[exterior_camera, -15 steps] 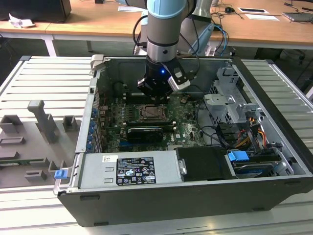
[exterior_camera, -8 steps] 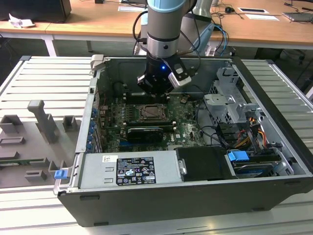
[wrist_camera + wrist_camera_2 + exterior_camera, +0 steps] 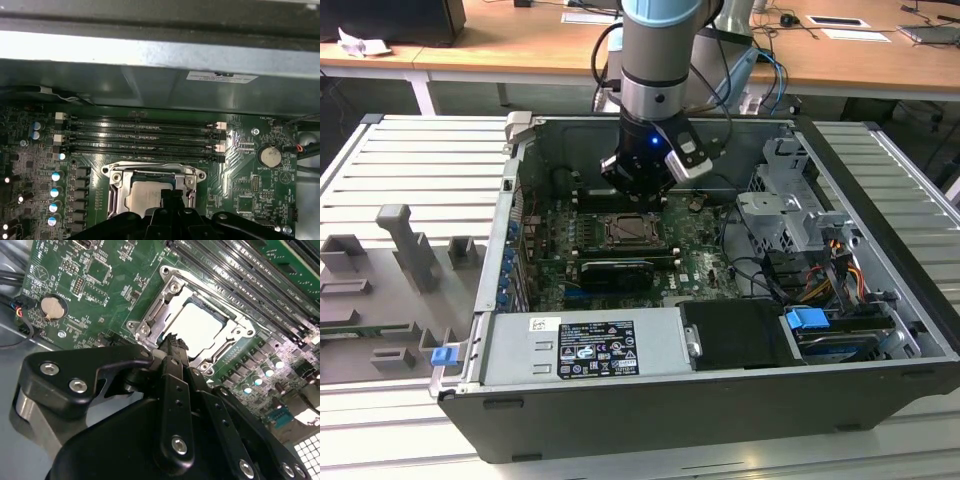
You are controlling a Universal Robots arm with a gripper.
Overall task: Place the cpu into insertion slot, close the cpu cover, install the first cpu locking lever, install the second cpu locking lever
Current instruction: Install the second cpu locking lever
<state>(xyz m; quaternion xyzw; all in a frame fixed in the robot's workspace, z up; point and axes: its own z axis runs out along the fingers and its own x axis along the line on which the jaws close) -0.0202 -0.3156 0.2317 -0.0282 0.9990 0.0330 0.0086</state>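
In the exterior view the end effector (image 3: 638,190) hangs inside the open computer case (image 3: 880,330), just above the far edge of the insertion slot (image 3: 632,232).

In the second wrist view its fingertips (image 3: 172,342) are pressed together, holding nothing, beside the cpu cover (image 3: 155,315) closed around the pale cpu (image 3: 200,327).

In the first wrist view the cpu (image 3: 145,197) sits seated below the memory slots (image 3: 140,137).

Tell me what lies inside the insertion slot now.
The cpu lies inside the insertion slot, framed by the cpu cover. The gripper hides its near edge.
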